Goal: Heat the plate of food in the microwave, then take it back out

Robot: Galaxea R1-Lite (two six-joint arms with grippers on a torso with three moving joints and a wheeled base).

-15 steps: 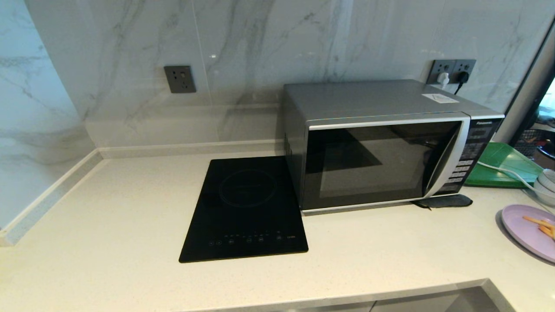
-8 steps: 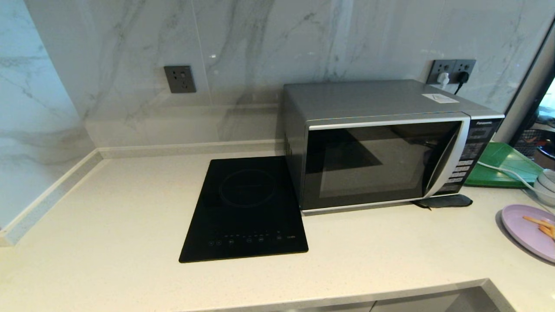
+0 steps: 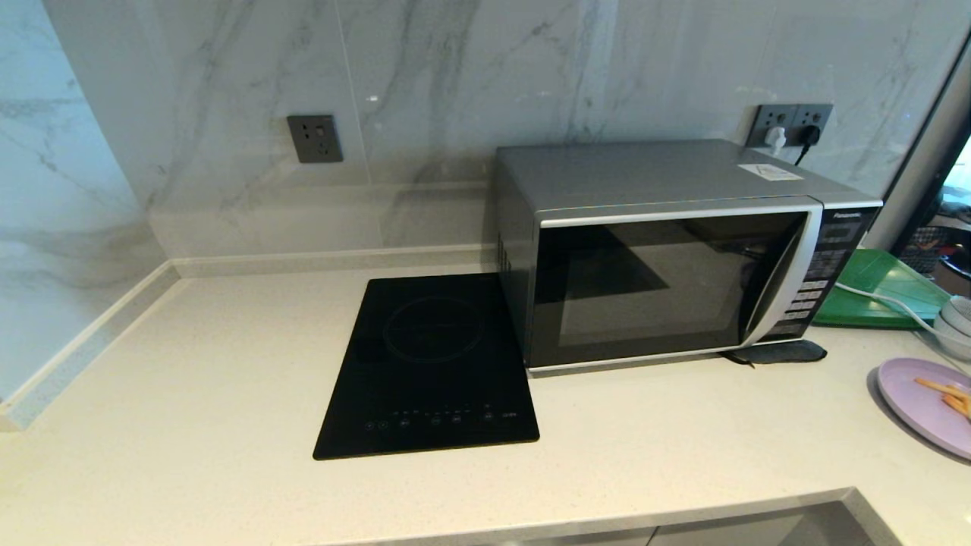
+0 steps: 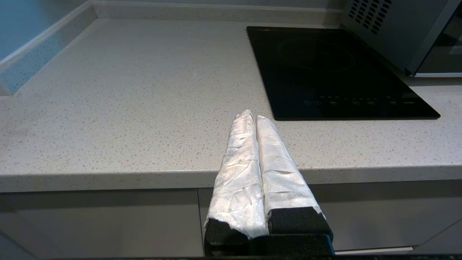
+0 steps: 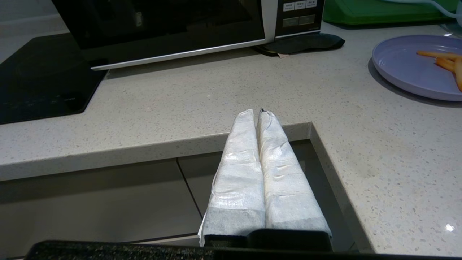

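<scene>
The silver microwave (image 3: 667,250) stands at the back of the counter with its dark glass door closed; its door and button panel (image 5: 297,12) also show in the right wrist view. The lilac plate of food (image 3: 922,406) lies at the counter's right edge, with thin orange sticks on it, and appears again as the plate (image 5: 415,68) in the right wrist view. My right gripper (image 5: 257,112) is shut and empty, held off the counter's front edge. My left gripper (image 4: 252,116) is shut and empty too, near the front edge left of the hob. Neither arm shows in the head view.
A flat black induction hob (image 3: 432,364) lies left of the microwave. A dark cloth pad (image 3: 774,353) sits under the microwave's right front corner. A green tray (image 3: 880,292), a white cable and stacked pale bowls (image 3: 956,318) are at the right. Grey cabinet fronts (image 4: 101,216) run below the counter.
</scene>
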